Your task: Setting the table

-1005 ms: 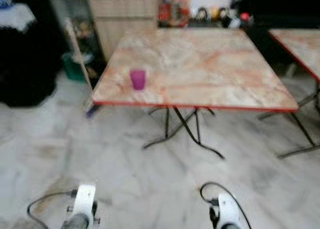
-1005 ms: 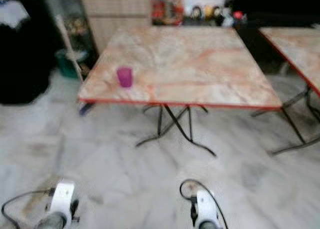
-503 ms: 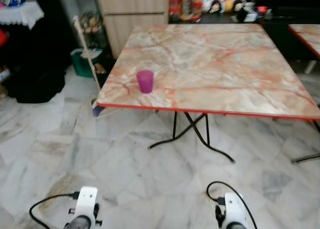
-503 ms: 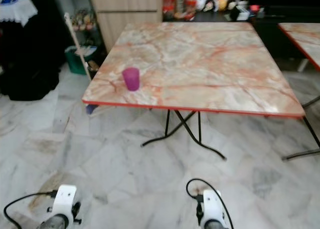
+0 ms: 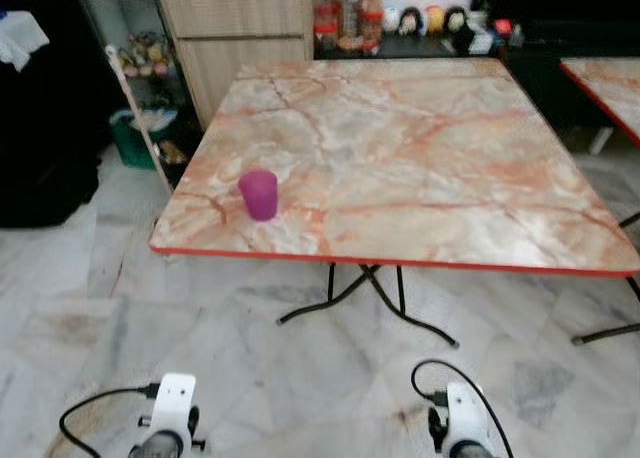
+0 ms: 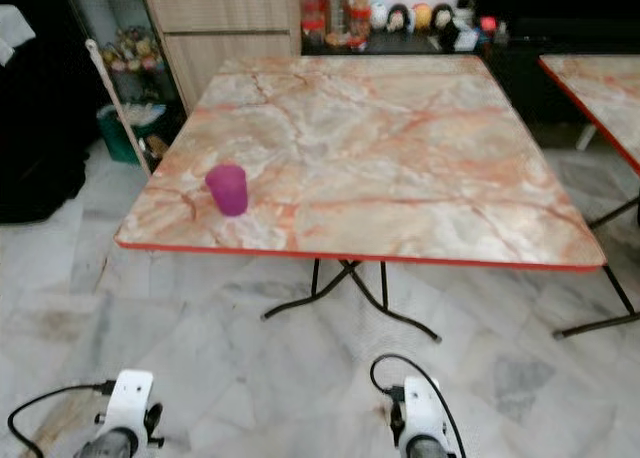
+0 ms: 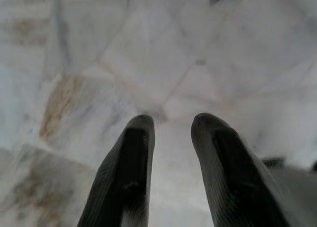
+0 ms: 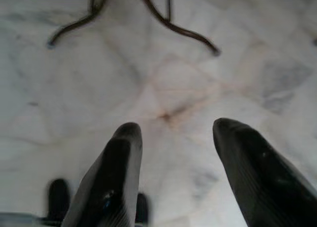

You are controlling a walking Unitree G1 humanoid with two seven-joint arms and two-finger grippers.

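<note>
A purple cup (image 5: pixel 259 194) stands upright near the front left corner of a marble-patterned table (image 5: pixel 430 148) with a red edge. Both my arms hang low in front of the table, over the floor. My left gripper (image 7: pixel 171 125) is open with nothing between its fingers, above marble tiles. My right gripper (image 8: pixel 174 133) is open too, empty, pointing at the floor near the table's black folding legs (image 8: pixel 163 21).
A second red-edged table (image 5: pixel 608 83) stands at the right. A wooden cabinet (image 5: pixel 240 33), a broom (image 5: pixel 135 108) and a green bin (image 5: pixel 128 138) are beyond the table's left side. Jars and figurines (image 5: pixel 400 18) line a dark shelf behind. Open marble floor (image 5: pixel 250 378) lies before the table.
The camera has moved closer to the table and shifted, so the table and cup look larger and nearer. Both arms hang as before.
</note>
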